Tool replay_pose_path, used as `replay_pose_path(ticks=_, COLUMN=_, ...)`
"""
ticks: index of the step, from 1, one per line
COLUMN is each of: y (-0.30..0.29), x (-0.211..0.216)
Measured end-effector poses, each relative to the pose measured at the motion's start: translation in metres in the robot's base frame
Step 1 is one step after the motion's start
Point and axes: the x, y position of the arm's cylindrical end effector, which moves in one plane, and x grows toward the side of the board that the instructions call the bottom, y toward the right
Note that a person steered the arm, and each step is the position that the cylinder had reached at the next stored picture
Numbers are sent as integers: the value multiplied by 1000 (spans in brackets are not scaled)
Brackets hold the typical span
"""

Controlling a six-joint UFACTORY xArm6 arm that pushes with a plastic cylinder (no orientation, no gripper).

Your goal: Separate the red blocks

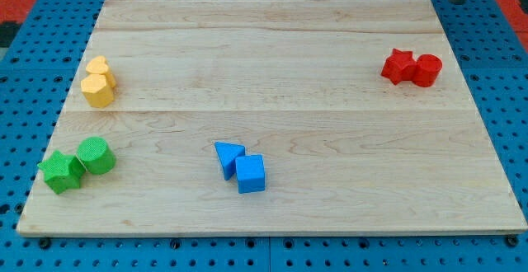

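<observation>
Right now the red star-shaped block (398, 65) and the red cylinder block (427, 70) sit touching, side by side near the wooden board's (272, 66) right edge, towards its top right corner. My tip (459, 0) appears only as a dark rod end beyond that corner, off the board and well apart from both, and there is no pincer on it to spread or pinch. Best, I judge, to slide into the seam between them and push just one away, towards the open middle.
</observation>
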Motion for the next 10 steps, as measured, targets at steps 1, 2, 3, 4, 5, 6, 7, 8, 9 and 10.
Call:
replay_pose_path(ticks=1, y=0, x=0)
replay_pose_path(ticks=2, y=0, x=4)
replay_pose_path(ticks=3, y=0, x=7)
replay_pose_path(ticks=4, y=0, x=7)
replay_pose_path(ticks=5, y=10, x=8)
replay_pose_path(ticks=6, y=9, x=8)
replay_pose_path(ticks=7, y=10, x=10)
replay_pose_path(ticks=8, y=10, x=21)
replay_pose_path(ticks=9, y=0, x=49)
replay_pose_path(ticks=10, y=-12, x=86)
